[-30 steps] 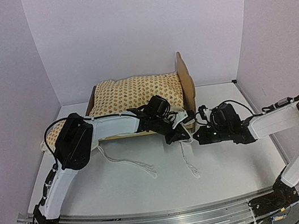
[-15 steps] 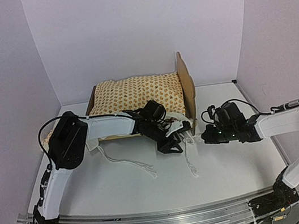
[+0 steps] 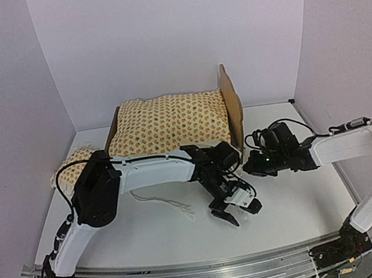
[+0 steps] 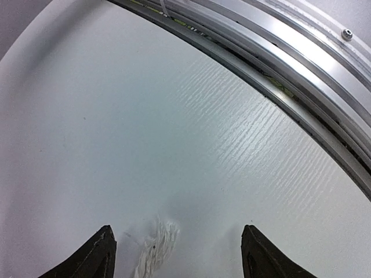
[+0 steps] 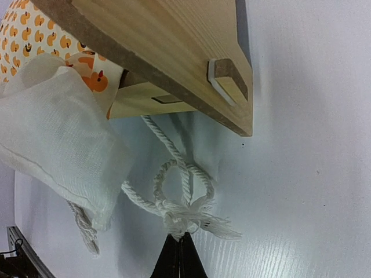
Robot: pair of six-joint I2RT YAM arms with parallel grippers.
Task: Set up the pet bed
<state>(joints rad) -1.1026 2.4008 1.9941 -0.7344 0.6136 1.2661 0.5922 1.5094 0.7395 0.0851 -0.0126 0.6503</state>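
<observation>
The light plywood pet bed frame [image 3: 111, 126] sits mid-back on the white surface [image 3: 303, 198]. Looks stiff and light, so I'd grab the headboard [image 3: 228, 89]. The left hand [image 3: 240, 212] gapes empty, and the right hand [image 5: 178, 255] is pinched on the white cord knot [image 5: 177, 217].

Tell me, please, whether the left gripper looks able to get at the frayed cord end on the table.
Probably yes: the left gripper is open, and the frayed cord end lies on the table between its fingers, with nothing over it.
</observation>
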